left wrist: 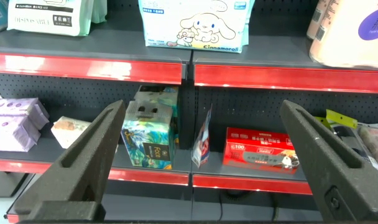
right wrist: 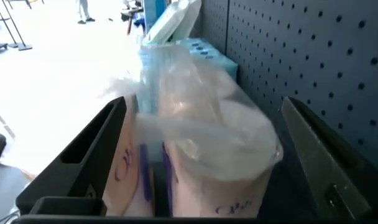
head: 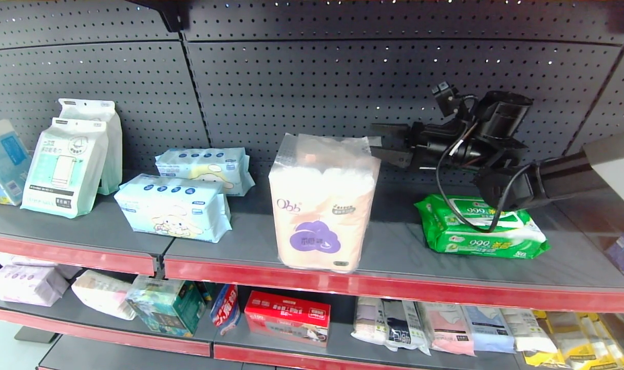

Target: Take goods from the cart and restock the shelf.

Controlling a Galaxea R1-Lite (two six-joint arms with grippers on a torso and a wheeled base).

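My right gripper [head: 381, 141], jaws spread, hangs right of frame centre beside the top of the tall clear-wrapped pack of white toilet rolls [head: 322, 205]. The pack stands upright at the dark shelf's [head: 394, 246] front, immediately leftward, perhaps touching.

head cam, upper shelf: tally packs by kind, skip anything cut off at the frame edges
White-green standing pouches: 2
Light-blue tissue packs: 2
Toilet roll packs: 2
Green wipes pack: 1
Total: 7
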